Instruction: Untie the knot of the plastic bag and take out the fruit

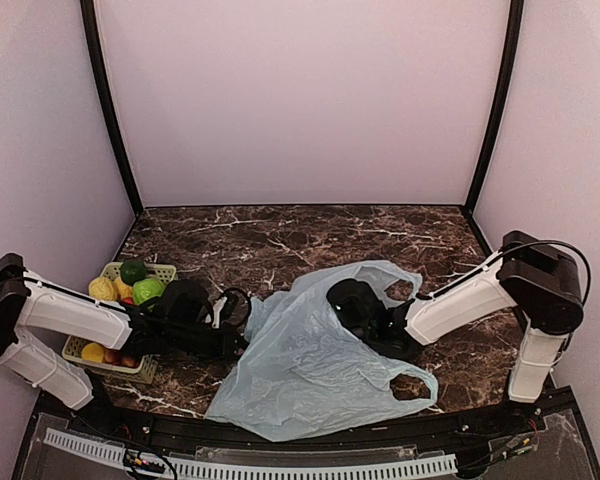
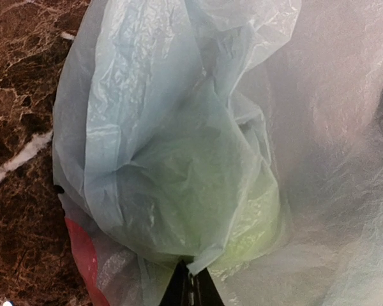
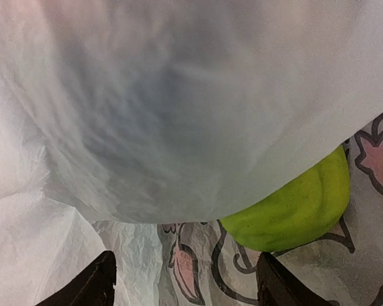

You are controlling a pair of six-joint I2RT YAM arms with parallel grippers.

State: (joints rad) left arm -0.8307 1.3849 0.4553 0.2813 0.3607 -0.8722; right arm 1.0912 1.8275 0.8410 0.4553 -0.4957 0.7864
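**Though the knot looks undone, fruit is still in the bag**

Since both loop handles lie open and apart on the right side of the plastic bag, with no twisted bunch between them in the overhead view, I judge the knot to be already untied. The bag itself sprawls crumpled across the middle of the dark marble table, between the two arms.

The emptying is the part left to do. A green fruit sits inside the bag on its printed lower layer, with the upper layer of film draped over the right wrist camera. The right gripper is pushed into the bag's mouth with its fingers spread wide and nothing between them. The fruit lies just ahead and towards the right-hand finger, not yet touched.

The left gripper is at the bag's left edge. Its dark fingertips meet in a narrow wedge where a fold of film runs down to them, so it appears closed on the plastic, holding that side. Through the film the same view shows a pale green round shape, and a red patch low on the left; I cannot tell whether that is fruit or print.

A basket by the left arm holds green and yellow fruit, well apart from the bag. At least one green fruit remains to be lifted out
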